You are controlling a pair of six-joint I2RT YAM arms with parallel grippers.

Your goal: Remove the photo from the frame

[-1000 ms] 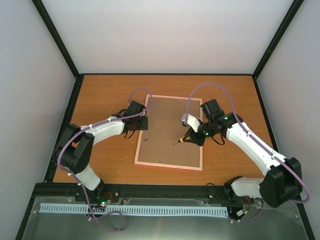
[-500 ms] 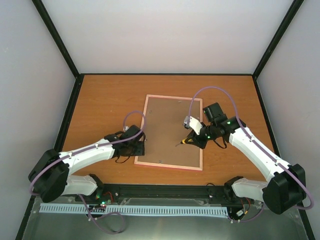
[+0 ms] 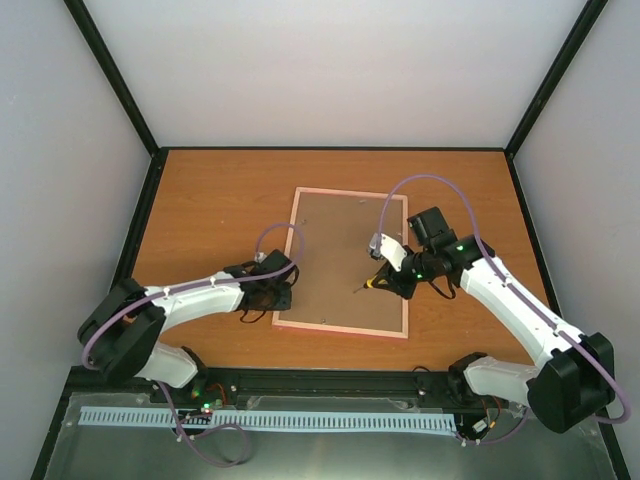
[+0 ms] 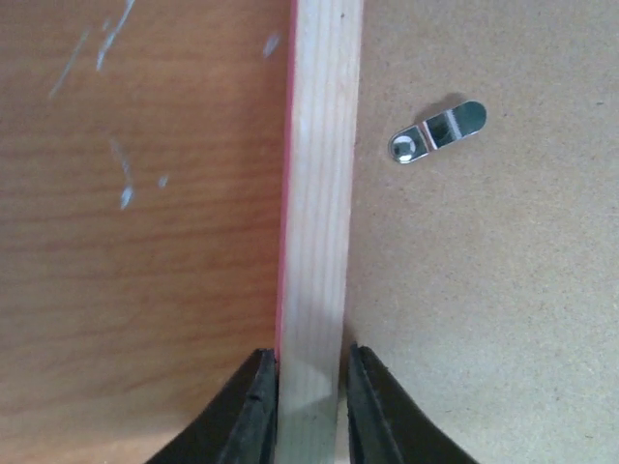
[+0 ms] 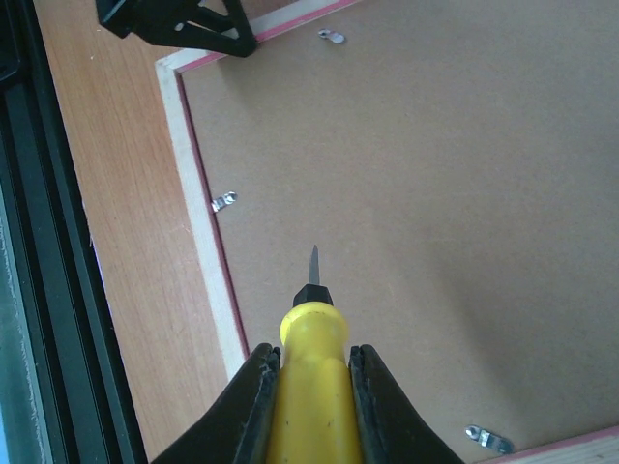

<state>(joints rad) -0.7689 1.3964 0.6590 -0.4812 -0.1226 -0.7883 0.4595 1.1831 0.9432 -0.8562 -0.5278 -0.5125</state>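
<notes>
Photo is out of sight, presumably under the brown backing board [image 3: 340, 270] of the frame [image 3: 350, 192], which lies face down on the desk [image 3: 210, 200] with its long axis running away from my bases. My left pincer [image 4: 311, 387] clamps the near end of the left rail. My right pincer [image 5: 311, 387], closed on the screwdriver [image 5: 311, 338], hovers over the board, blade pointing toward that rail's clip [image 5: 332, 36].

White left arm [image 3: 195, 295] and right arm [image 3: 505, 290] bend inward, wrists low.
Left gripper [image 4: 311, 362] pinches the thin pink wooden frame [image 4: 319, 193]; right gripper [image 5: 314, 360] is clamped on a yellow-handled screwdriver [image 5: 311, 396].
</notes>
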